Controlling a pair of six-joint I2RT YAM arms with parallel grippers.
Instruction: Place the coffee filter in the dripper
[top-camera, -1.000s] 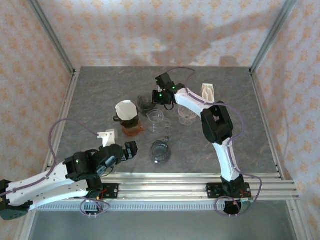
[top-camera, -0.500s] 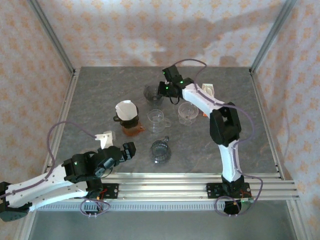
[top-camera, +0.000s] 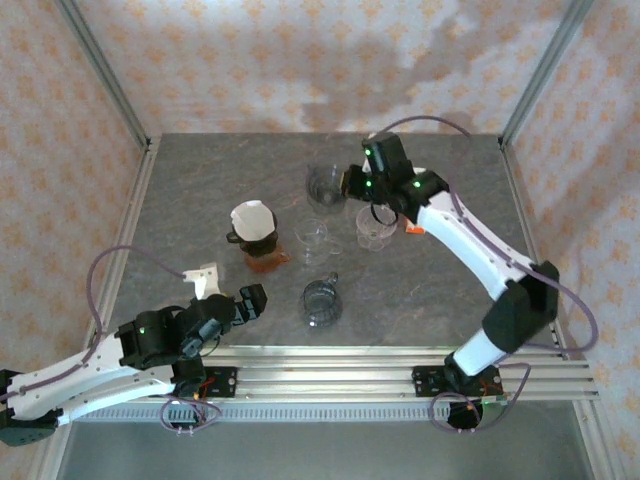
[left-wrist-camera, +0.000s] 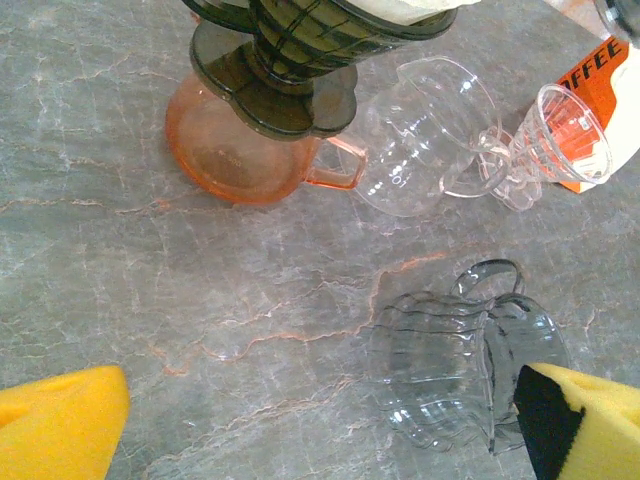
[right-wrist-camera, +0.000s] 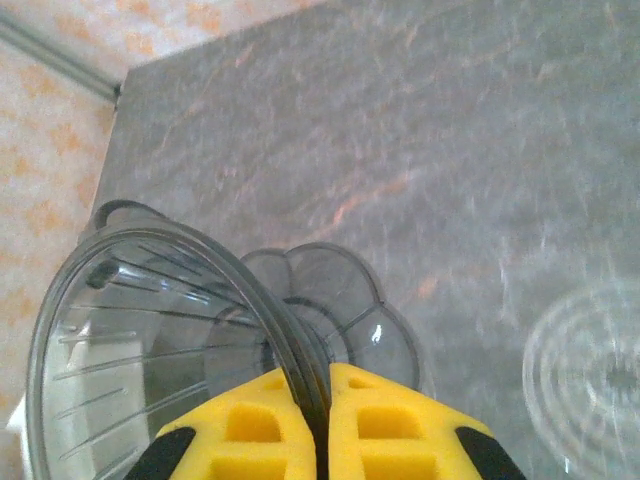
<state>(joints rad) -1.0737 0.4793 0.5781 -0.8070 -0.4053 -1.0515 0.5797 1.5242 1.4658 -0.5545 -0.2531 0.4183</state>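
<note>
**Top external.** Grey marbled surface (top-camera: 190, 190). Right claw (top-camera: 348, 185) at far centre, clamped on the rim of a clear dripper (top-camera: 323, 185). Coffee filter (top-camera: 252, 217), white, sits in a dark dripper (top-camera: 236, 237) on an orange cup (top-camera: 267, 260), left of centre. Left claw (top-camera: 243, 303) near the front edge, wide, holding nothing. Ribbed glass vessel (top-camera: 321, 303) just beside it.

**Left wrist.** Yellow pads (left-wrist-camera: 60, 425) set far apart. A clear cup (left-wrist-camera: 430, 135), a small clear funnel (left-wrist-camera: 562, 135) and an orange-lettered packet (left-wrist-camera: 615, 110) are legible here.

**Right wrist.** Both pads pinch the clear dripper's rim. Its ribs and scalloped base are plain here.
</note>
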